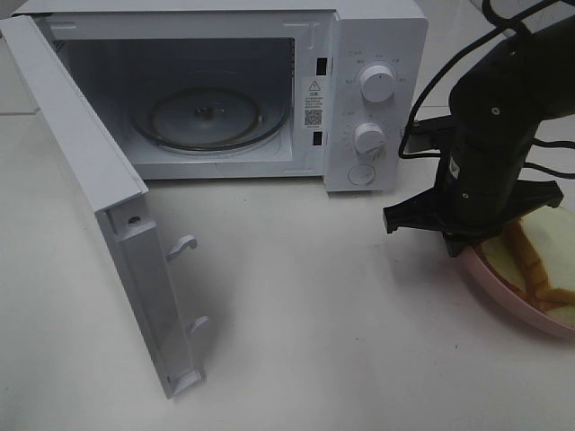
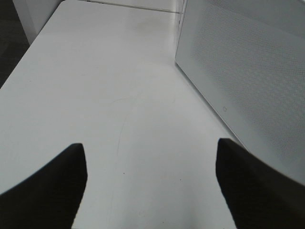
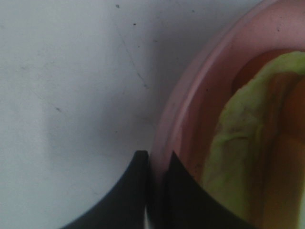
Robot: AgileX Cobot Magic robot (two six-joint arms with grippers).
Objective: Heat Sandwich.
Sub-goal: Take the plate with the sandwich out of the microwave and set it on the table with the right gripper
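The sandwich (image 1: 542, 260), white bread with orange-brown crusts, lies on a round pink plate (image 1: 499, 286) at the right edge of the table. My right gripper (image 1: 463, 247) reaches down at the plate's left rim. In the right wrist view its two dark fingers (image 3: 136, 183) pinch the pink rim (image 3: 190, 109), one outside and one inside, with the sandwich's pale green filling (image 3: 238, 143) just beyond. My left gripper (image 2: 152, 186) hangs open over bare table, holding nothing, and is out of the exterior view.
The white microwave (image 1: 377, 90) stands at the back with its door (image 1: 117, 233) swung wide open to the front left. Its glass turntable (image 1: 207, 117) is bare. A white dotted microwave panel (image 2: 248, 76) stands beside the left gripper.
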